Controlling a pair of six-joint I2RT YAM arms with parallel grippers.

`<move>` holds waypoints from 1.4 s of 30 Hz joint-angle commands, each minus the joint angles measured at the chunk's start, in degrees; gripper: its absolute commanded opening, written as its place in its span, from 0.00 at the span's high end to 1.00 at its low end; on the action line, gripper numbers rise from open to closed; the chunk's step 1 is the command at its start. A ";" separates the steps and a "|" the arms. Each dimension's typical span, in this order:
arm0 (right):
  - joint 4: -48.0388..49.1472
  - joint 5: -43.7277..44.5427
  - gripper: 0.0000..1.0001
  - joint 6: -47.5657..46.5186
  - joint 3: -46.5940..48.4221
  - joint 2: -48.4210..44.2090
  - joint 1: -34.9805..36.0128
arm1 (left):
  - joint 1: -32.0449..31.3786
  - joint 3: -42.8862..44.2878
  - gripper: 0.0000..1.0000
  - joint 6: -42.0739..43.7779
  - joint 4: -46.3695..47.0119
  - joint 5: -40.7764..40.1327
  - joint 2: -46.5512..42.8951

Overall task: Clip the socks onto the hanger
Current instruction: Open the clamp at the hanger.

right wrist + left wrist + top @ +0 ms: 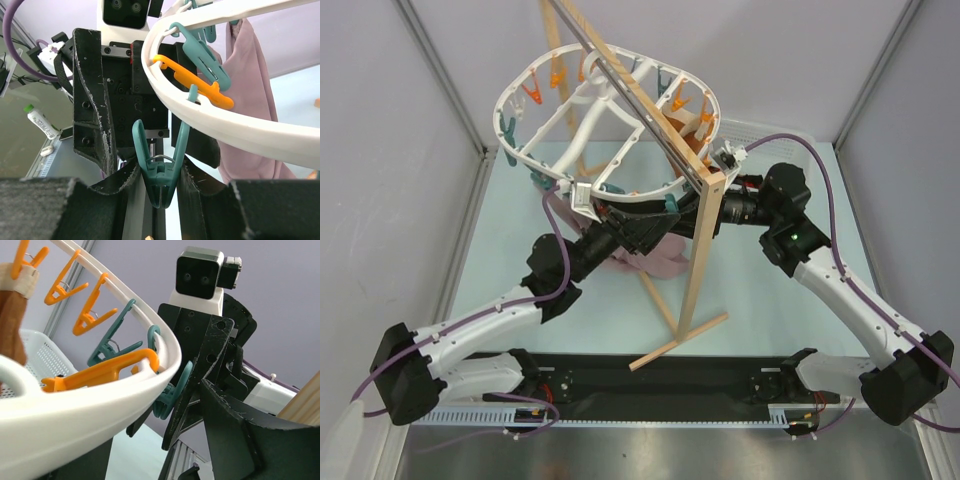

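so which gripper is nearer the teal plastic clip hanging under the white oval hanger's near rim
Right. The right gripper pinches the teal plastic clip from both sides; the left gripper sits just beyond it, facing it.

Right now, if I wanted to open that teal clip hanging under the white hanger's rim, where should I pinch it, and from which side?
Pinch the teal clip on its two splayed legs above the wire spring, one finger per leg. Come from below, since the hanger rim blocks the top. The right gripper grips it that way.
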 commanded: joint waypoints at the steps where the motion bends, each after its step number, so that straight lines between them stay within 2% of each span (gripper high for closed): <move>1: 0.40 -4.22 0.87 -0.46 2.77 -0.22 0.42 | 1.53 2.75 0.30 -1.03 2.73 0.04 0.89; 2: 0.32 -4.31 0.87 -0.47 2.68 -0.22 0.33 | 1.53 3.01 0.29 -1.38 2.82 0.21 1.06; 3: 0.32 -4.22 0.87 -0.55 2.68 -0.22 0.33 | 1.44 3.44 0.20 -1.73 2.82 0.39 1.24; 6: 0.32 -4.05 0.87 -0.38 2.68 -0.22 0.41 | 1.53 2.84 0.12 -2.70 5.27 0.56 1.33; 8: 0.67 -4.05 0.87 -0.20 2.68 -0.22 0.33 | 1.53 2.75 0.11 -2.79 5.81 0.30 1.50; 11: 0.76 -4.22 0.87 0.06 2.77 -0.22 0.33 | 1.53 1.88 0.13 -3.32 7.03 -1.10 1.42; 15: 0.40 -4.22 0.87 -0.20 2.59 -0.31 0.33 | 1.62 -1.38 0.19 -4.64 13.71 -3.83 1.33; 20: 0.67 -4.22 0.87 -0.03 2.51 -0.40 0.50 | 1.62 1.60 0.24 -5.16 12.57 -1.11 3.87; 29: 0.67 -4.57 0.88 0.15 2.33 -0.49 0.42 | 1.62 0.81 0.31 -5.52 14.59 0.03 4.14; 33: 0.58 -4.48 0.88 -0.03 2.33 -0.49 0.42 | 1.62 1.87 0.32 -6.13 14.77 2.76 4.93; 35: 0.49 -4.31 0.87 -0.11 2.42 -0.49 0.33 | 1.62 1.61 0.27 -6.48 15.56 3.64 5.02; 40: 0.76 -4.13 0.87 0.32 2.51 -0.14 0.41 | 1.62 0.73 0.25 -7.19 17.58 4.78 5.55; 42: 0.84 -4.31 0.87 0.41 2.50 -0.05 0.33 | 1.62 0.81 0.31 -7.27 19.43 5.66 5.90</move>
